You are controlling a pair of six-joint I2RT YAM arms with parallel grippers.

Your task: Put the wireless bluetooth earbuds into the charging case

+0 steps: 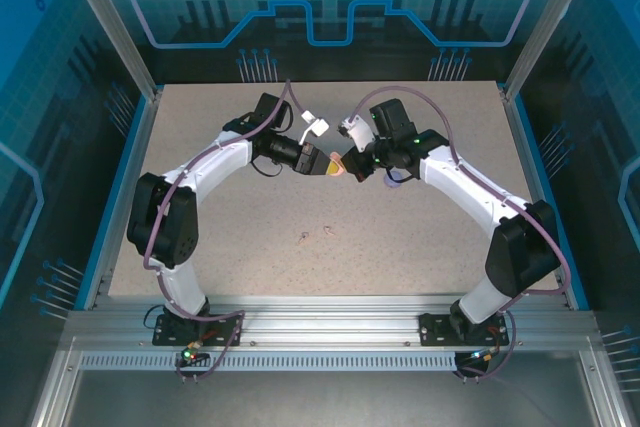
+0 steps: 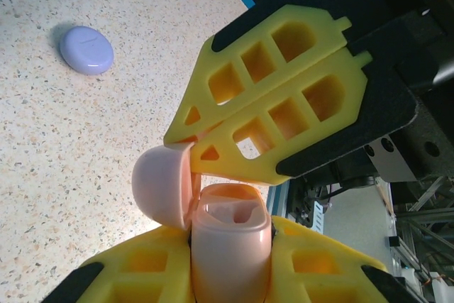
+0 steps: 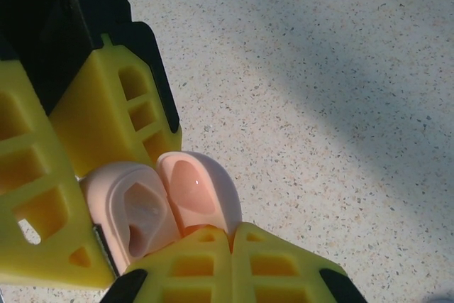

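A pale pink charging case [image 2: 230, 246] stands between the yellow fingers of my left gripper [image 2: 230, 233], which is shut on its body. Its lid [image 2: 162, 186] is swung open to the left, and the inside wells look empty. My right gripper [image 3: 233, 228] is shut, with its joined tips against the edge of the open lid [image 3: 195, 189]. In the top view both grippers, left [image 1: 322, 163] and right [image 1: 352, 167], meet above the middle of the table with the case [image 1: 335, 166] between them. Two tiny earbuds [image 1: 303, 238] [image 1: 328, 231] lie on the table nearer the front.
A closed lavender case [image 2: 86, 50] rests on the speckled table [image 3: 340, 104], away from the grip. Blue rails edge the table [image 1: 130, 177]. Both arms arch inward from their bases at the front edge.
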